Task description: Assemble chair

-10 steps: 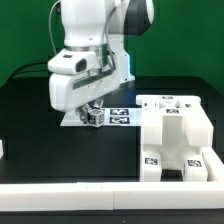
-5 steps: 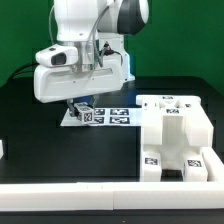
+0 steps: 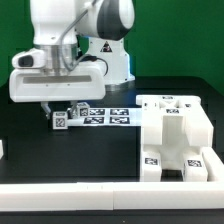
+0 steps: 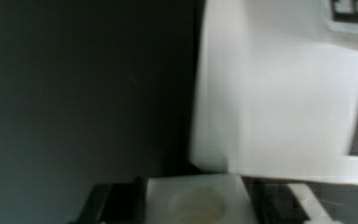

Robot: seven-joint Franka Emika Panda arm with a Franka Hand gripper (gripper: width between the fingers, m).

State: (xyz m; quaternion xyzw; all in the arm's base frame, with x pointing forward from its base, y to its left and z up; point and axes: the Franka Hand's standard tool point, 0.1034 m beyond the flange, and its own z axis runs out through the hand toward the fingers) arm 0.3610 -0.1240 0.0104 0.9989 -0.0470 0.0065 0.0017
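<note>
My gripper point(image 3: 62, 116) is shut on a small white chair piece with a black-and-white tag point(image 3: 60, 122). It holds the piece just above the black table, over the left end of the marker board point(image 3: 105, 116). In the wrist view the piece point(image 4: 197, 200) sits between the two dark fingers point(image 4: 115, 202), with the gripper point(image 4: 197, 208) closed on it. The blurred white marker board point(image 4: 282, 90) lies beyond it. The partly joined chair point(image 3: 176, 135), white blocky panels with tags, stands at the exterior view's right, well apart from the gripper.
The robot's large white wrist and arm point(image 3: 60, 60) hang over the table's left half. A small white thing point(image 3: 2, 148) shows at the left edge. A white ledge point(image 3: 90, 196) runs along the front of the table.
The gripper has moved toward the exterior view's left with the small tagged piece in it, from over the marker board's middle to its left end. The chair at the right has not moved.
</note>
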